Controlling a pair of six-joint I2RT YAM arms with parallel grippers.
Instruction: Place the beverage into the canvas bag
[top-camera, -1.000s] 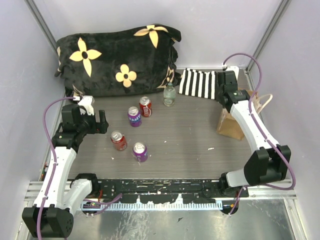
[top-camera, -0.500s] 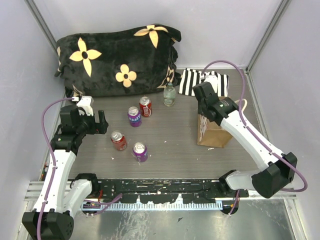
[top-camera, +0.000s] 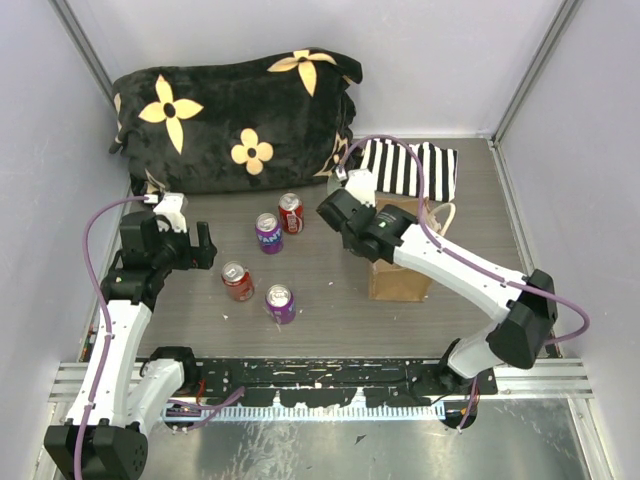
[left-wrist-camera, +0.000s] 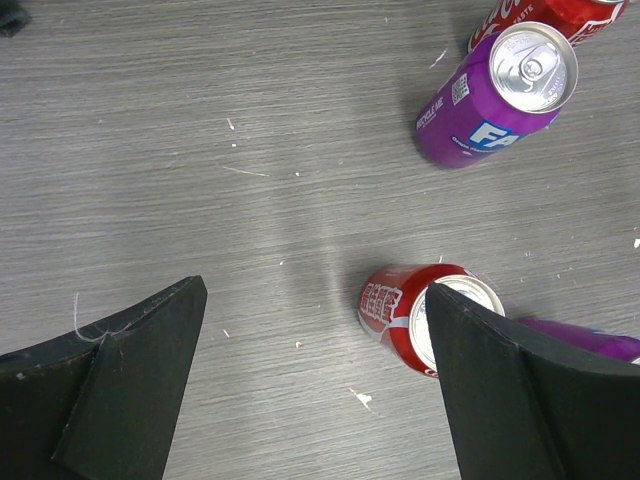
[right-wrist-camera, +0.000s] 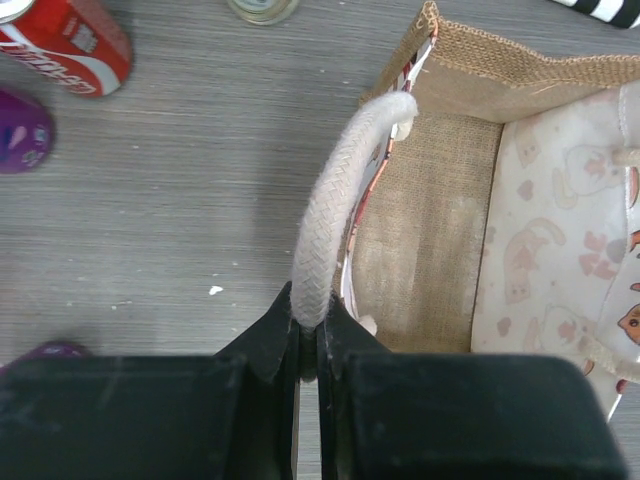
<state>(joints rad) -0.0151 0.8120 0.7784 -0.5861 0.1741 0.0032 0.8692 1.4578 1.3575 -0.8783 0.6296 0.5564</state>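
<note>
1. The bag (top-camera: 400, 280) stands upright at mid-table (top-camera: 330, 300), right of the cans and on the near side of the striped cloth (top-camera: 410, 168). Its mouth is open, showing a printed lining.
2. The right gripper (right-wrist-camera: 308, 340) is pinched tight on the bag's white rope handle (right-wrist-camera: 335, 225), which arches up from the rim.
3. The left gripper (left-wrist-camera: 312, 295) hangs over the table with its jaws spread wide, holding nothing.
4. The near red can (left-wrist-camera: 400, 315) stands just beside one of its fingers, with the near purple can (top-camera: 279, 303) close by.
5. The far purple can (left-wrist-camera: 500, 95) and far red can (top-camera: 291, 212) stand side by side. The bottle (right-wrist-camera: 262, 8) stands beyond them, before the blanket (top-camera: 235, 115).
</note>
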